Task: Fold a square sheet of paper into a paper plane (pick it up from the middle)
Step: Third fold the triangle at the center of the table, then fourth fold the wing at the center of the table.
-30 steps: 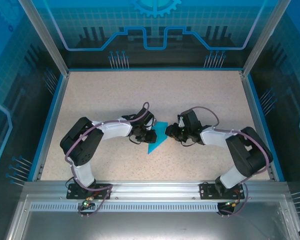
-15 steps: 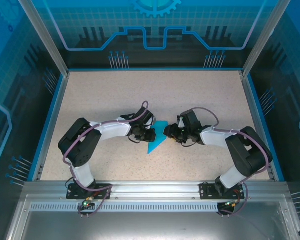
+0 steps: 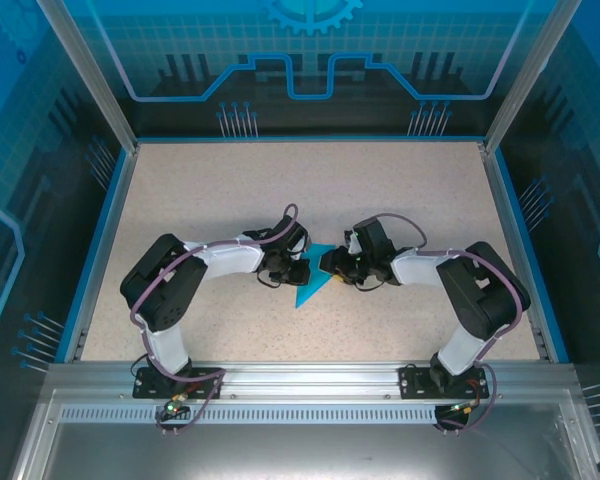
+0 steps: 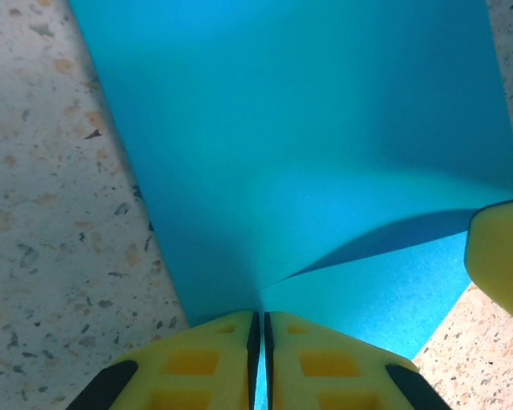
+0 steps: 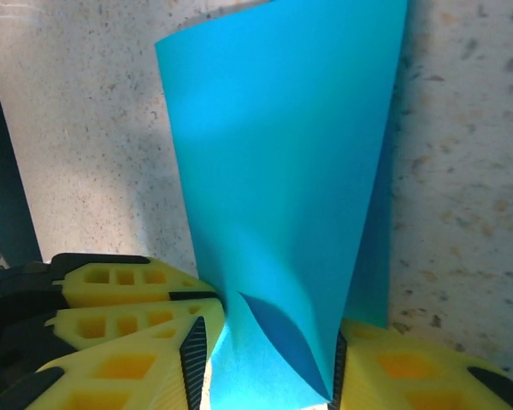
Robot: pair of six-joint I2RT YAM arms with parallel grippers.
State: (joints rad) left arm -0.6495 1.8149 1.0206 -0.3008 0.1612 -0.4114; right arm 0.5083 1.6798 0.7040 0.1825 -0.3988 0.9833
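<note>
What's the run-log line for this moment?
square sheet of paper: partly folded, on table | left gripper: shut on its edge | right gripper: open, straddling raised fold

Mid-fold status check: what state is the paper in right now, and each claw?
Blue paper, partly folded, one flap curling upward, not yet a plane.
Left claw, shut, pinching the paper's edge.
Right claw, open, the curled flap sitting in its gap.
</note>
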